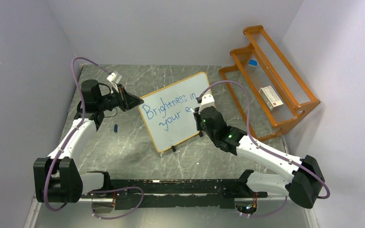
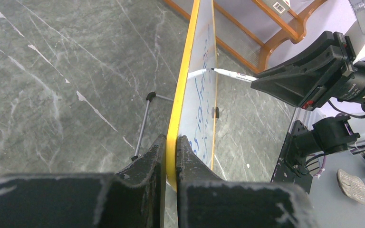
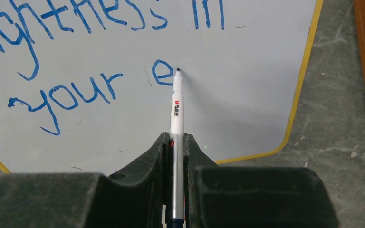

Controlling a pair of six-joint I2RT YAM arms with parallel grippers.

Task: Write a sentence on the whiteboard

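The whiteboard [image 1: 173,111] is stood upright on its two small black feet at the middle of the grey marbled worktop [image 1: 123,152], its face turned towards the arms. The sentence [image 1: 168,108] is written on it in blue, in two lines; "Brightness in" is read on the upper line and "your e" on the lower.

The left tool [image 1: 133,100] is placed at the board's 9 o'clock edge. In the left wrist view the left tool [image 2: 171,142] is seen closed tightly on the yellow frame of the whiteboard [image 2: 204,99], one finger on each face.

The right tool [image 1: 200,113] is held at the 3 o'clock side of the board. In the right wrist view the right tool [image 3: 176,142] is seen clamped on a white marker [image 3: 177,109], whose tip is pressed to the whiteboard [image 3: 247,85] just at the 3 o'clock side of the "e".

An orange wooden rack [image 1: 285,102] is set at 2 o'clock from the board, a small white box [image 1: 271,97] lying on it. A small dark blue object [image 1: 116,128] is seen on the worktop at 8 o'clock from the board.
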